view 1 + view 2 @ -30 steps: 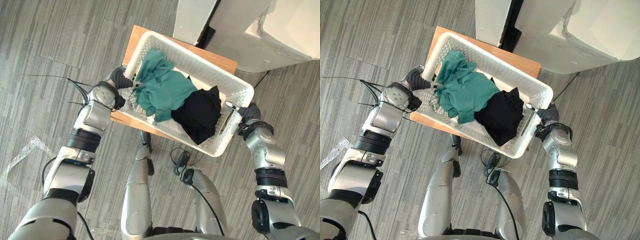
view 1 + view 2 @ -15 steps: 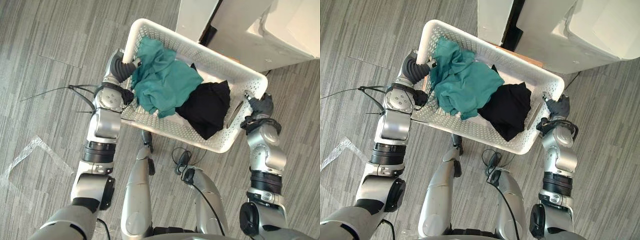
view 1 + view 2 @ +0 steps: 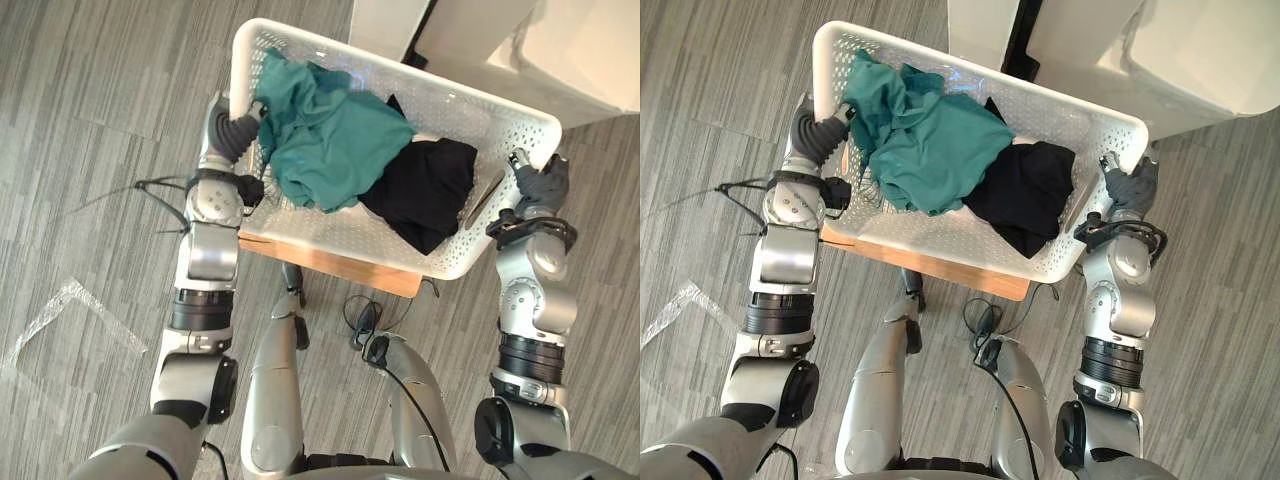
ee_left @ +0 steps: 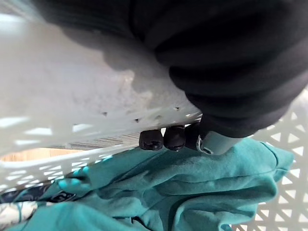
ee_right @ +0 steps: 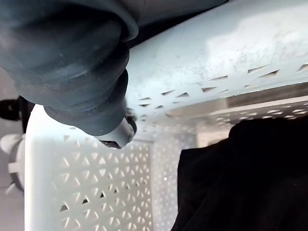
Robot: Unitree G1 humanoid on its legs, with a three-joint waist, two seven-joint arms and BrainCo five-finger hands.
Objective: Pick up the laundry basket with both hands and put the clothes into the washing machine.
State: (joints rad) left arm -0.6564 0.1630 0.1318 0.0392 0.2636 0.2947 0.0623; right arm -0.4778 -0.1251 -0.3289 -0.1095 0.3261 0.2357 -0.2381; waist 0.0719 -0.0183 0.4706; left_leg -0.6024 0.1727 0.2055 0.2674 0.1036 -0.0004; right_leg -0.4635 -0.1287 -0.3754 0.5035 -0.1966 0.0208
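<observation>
White laundry basket (image 3: 340, 232) is held at both short ends. L hand (image 3: 235, 130) has its fingers (image 4: 163, 138) curled over the rim, dark tips inside by the teal garment (image 3: 325, 140). R hand (image 3: 540, 182) is hooked over the opposite rim near the black garment (image 3: 425, 190). Both clothes lie in the basket. A wooden table (image 3: 330, 265) shows under the basket's near side. White washing machine (image 3: 520, 50) stands just past the far rim, w/ a dark gap beside it.
</observation>
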